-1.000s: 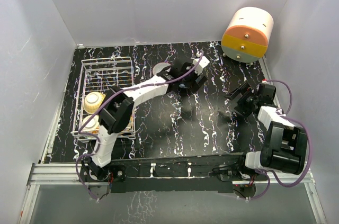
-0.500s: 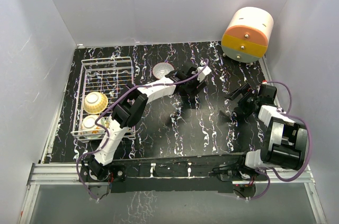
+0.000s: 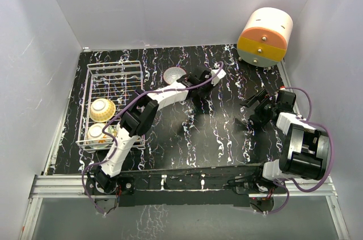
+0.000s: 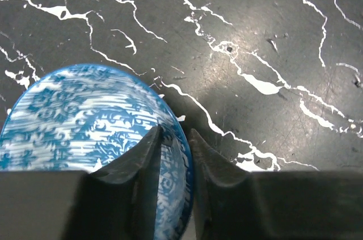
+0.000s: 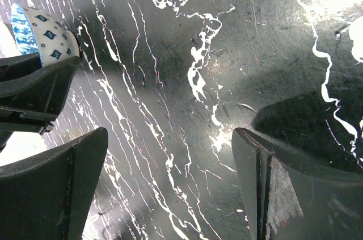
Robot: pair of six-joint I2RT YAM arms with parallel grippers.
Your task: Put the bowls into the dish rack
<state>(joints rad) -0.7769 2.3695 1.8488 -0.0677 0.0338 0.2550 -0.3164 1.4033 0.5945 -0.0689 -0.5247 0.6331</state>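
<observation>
My left claw [image 4: 173,138] is closed on the blue bowl [image 4: 85,121]. One finger [image 4: 148,163] sits inside it against the blue-and-white pattern and the other is outside, with the rim pinched between them. The bowl stands on the black, white-veined desk [image 3: 221,138], toward the back and about midway across. It is just right of the dish rack [image 3: 113,65] but apart from it. From above, my left arm reaches from its base at the near left diagonally across to the bowl, passing the rack's right side. The rack is the white wire basket at the left of the desk, and at least three bowls are inside it, one mostly hidden under my left arm. A yellow-rimmed bowl [image 3: 102,109] lies about halfway along, and a second pale bowl [image 3: 96,133] is just nearer to me, at the rack's near end beside my arm. My right claw [image 5: 169,135] stands wide open with nothing between its fingers, hanging above bare desk on the right side and pointing toward the middle. At the top left of its wrist view a pale bowl side with blue diamond marks peeks in over a dark part, but I cannot tell from that view which bowl it is. The cream, orange and yellow drum [image 3: 265,37] sits at the far right corner, well away from both claws.
</observation>
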